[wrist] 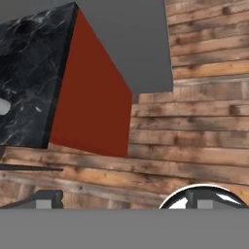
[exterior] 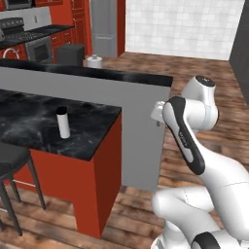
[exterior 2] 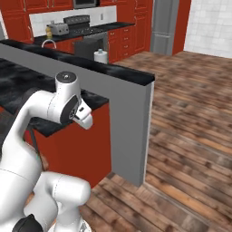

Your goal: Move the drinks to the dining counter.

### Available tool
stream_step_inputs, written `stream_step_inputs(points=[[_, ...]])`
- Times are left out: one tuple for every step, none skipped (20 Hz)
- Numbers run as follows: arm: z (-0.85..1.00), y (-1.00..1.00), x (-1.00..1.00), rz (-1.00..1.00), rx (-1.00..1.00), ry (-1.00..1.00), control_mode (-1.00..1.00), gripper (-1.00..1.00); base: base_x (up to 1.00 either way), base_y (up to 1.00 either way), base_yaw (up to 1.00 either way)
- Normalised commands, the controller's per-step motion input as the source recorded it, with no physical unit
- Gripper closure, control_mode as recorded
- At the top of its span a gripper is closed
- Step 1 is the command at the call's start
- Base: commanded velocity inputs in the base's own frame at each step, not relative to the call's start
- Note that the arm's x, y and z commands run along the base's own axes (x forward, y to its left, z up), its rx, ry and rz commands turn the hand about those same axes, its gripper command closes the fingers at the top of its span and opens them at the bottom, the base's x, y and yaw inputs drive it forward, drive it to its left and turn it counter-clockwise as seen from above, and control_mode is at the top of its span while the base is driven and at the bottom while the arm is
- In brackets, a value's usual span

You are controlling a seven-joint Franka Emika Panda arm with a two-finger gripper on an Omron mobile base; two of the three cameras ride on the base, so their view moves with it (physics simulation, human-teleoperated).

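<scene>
- White bottle [exterior: 62,122]: slim cylinder with a black cap, standing upright on the dining counter [exterior: 29,121]; long axis vertical, cap uppermost. It sits near the counter's front-right area, apart from the edges, with nothing touching it.
- Dining counter: black marbled top on a red base, with a grey raised back ledge [exterior: 141,126] whose own top is also black marble. The hand view looks down on the counter's corner [wrist: 34,73], the red end panel and the grey ledge wall above plank flooring.
- Gripper: the hand view's lower edge shows only the tops of the two dark finger tips [wrist: 46,198], with nothing visible between them; how far apart the jaws stand cannot be told. The base views show the wrist beside the ledge's end, off the counter.
- Stool [exterior: 12,160]: dark seat on thin legs, just beside the counter's front; seen in the left base view.
- Paper-towel roll [exterior 2: 100,56]: white, behind the ledge; seen from both base views.
- Right base view adds the far worktop with a silver toaster [exterior 2: 59,29] and a small yellowish item [exterior 2: 48,32] beside it, too small to identify.
</scene>
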Motion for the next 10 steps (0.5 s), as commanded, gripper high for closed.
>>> stream_step_inputs(points=[[0.00,0.00,0.00,0.00,0.00,0.00,1.00,-1.00,0.00,-0.71,-0.03],[0.00,0.00,0.00,0.00,0.00,0.00,1.00,-1.00,0.00,-0.66,-0.04],[0.00,0.00,0.00,0.00,0.00,0.00,1.00,-1.00,0.00,-0.69,-0.10],[0.00,0.00,0.00,0.00,0.00,0.00,1.00,-1.00,0.00,-0.53,-0.16],[0.00,0.00,0.00,0.00,0.00,0.00,1.00,-1.00,0.00,-0.45,-0.22],[0.00,0.00,0.00,0.00,0.00,0.00,1.00,-1.00,0.00,-0.70,-0.37],[0.00,0.00,0.00,0.00,0.00,0.00,1.00,-1.00,0.00,-0.51,-0.37],[0.00,0.00,0.00,0.00,0.00,0.00,1.00,-1.00,0.00,-0.25,-0.38],[0.00,0.00,0.00,0.00,0.00,0.00,1.00,-1.00,0.00,-0.14,-0.39],[0.00,0.00,0.00,0.00,0.00,0.00,1.00,-1.00,0.00,-0.05,-0.41]])
